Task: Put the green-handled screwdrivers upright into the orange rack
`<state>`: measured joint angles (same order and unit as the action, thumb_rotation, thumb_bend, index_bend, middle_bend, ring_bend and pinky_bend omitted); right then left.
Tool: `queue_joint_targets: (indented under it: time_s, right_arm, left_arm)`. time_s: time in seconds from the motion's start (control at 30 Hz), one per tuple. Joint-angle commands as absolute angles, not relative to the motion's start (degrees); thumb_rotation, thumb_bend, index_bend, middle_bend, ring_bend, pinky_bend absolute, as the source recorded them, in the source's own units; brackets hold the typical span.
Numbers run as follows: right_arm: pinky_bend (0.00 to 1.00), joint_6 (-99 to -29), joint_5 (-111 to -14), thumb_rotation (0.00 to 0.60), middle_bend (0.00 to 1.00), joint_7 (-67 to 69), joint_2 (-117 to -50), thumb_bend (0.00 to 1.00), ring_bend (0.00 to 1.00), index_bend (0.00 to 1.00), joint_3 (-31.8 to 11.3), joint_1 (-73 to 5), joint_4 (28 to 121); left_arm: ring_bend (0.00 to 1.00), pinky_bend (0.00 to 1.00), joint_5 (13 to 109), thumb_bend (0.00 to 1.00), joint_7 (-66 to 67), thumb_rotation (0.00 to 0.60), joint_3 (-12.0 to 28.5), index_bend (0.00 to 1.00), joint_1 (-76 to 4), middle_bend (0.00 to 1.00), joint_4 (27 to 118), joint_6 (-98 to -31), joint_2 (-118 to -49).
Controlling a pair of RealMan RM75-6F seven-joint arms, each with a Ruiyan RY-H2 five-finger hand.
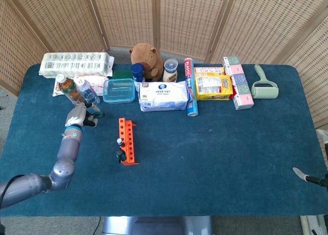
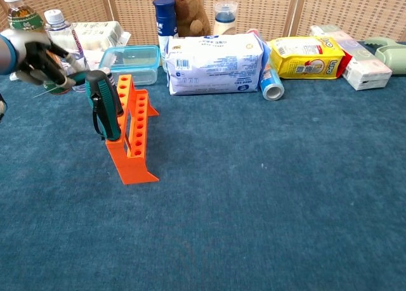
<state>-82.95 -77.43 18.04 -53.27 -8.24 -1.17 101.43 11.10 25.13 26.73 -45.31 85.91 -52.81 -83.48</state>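
One screwdriver held in the left hand, one in the orange rack.
Left hand, raised above the tabletop beside the bottles, grips a green-handled screwdriver. A second green-handled screwdriver stands upright in the rack's near end. Right hand shows only at the right edge; fingers' state cannot be told.

1. I work at a staged test table, not in a lived-in room: blue cloth covers it.
2. Woven wicker screens wall off the far side.
3. Mixed household goods line the far edge: bottles, wipes pack, plush toy, lint roller.
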Motion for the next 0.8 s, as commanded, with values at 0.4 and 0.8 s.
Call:
queue_joint_targets:
  time_s: [0.4, 0.8]
  right_arm:
    - [0.00, -81.55, -76.95, 0.600, 0.06, 15.86, -54.10, 0.09, 0.01, 0.06, -7.92, -1.97, 101.71]
    - [0.00, -82.43, -75.39, 0.600, 0.06, 13.90, -54.86, 0.09, 0.01, 0.06, -8.64, -1.96, 100.72]
  left_arm:
    - [0.97, 0.99, 44.19, 0.50, -13.20, 0.600, 37.91, 0.56, -25.03, 0.96, 105.72, -36.66, -69.43]
    - [0.97, 0.99, 68.11, 0.50, -42.68, 0.600, 40.38, 0.56, -17.94, 0.96, 105.54, -28.74, -70.48]
